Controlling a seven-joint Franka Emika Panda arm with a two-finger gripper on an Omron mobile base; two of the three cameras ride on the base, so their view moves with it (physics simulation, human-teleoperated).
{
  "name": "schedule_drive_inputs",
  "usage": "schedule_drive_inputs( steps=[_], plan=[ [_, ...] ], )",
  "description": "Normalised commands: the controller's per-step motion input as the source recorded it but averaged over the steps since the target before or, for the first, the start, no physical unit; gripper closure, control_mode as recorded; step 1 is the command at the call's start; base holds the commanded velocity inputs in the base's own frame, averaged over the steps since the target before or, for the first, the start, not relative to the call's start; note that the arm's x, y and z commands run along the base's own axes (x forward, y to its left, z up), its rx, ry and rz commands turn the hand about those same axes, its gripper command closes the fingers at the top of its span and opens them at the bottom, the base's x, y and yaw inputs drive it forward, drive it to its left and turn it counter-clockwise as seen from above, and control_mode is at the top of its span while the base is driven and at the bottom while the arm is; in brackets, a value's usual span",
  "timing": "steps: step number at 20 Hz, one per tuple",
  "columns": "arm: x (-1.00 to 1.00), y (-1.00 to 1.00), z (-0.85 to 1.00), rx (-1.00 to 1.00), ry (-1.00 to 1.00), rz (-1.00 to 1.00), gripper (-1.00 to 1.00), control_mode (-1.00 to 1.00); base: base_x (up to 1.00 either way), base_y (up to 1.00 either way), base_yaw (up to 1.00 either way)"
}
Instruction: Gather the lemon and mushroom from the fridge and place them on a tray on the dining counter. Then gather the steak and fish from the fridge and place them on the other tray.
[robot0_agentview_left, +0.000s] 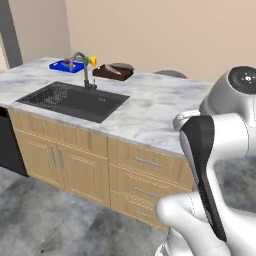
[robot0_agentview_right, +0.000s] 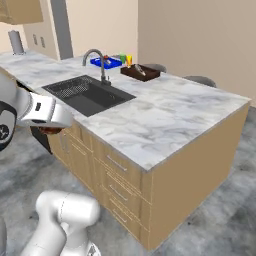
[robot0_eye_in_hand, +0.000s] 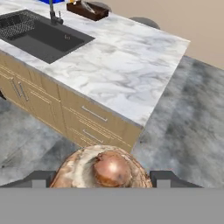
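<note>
Steak (robot0_eye_in_hand: 101, 169): pinched between gripper (robot0_eye_in_hand: 101, 177) jaws for carrying, well short of the dining counter (robot0_eye_in_hand: 127, 61); blue tray (robot0_agentview_right: 108, 62) beyond tap.

Veined marble dining counter (robot0_agentview_left: 150, 107) (glossy, seemingly) on matt tan wood.

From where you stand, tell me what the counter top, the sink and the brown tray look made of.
Counter top: polished marble-like stone, white with grey veining. Sink: dark matte basin, possibly composite or coated metal; the look leaves it open. Brown tray: dark brown, wood-like, with a low raised rim.
</note>
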Motion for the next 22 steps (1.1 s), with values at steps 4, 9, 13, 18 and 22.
schedule_drive_inputs(
  steps=[4,9,13,18,22],
  plan=[
    [0.0,0.0,0.0,0.0,0.0,0.0,1.0,1.0,0.16,-1.0,0.0],
    [0.0,0.0,0.0,0.0,0.0,0.0,1.0,1.0,0.25,-1.0,0.0],
    [0.0,0.0,0.0,0.0,0.0,0.0,1.0,1.0,0.36,-1.0,0.0],
    [0.0,0.0,0.0,0.0,0.0,0.0,1.0,1.0,0.39,-1.0,0.0],
    [0.0,0.0,0.0,0.0,0.0,0.0,1.0,1.0,0.42,-1.0,0.0]
  ],
)
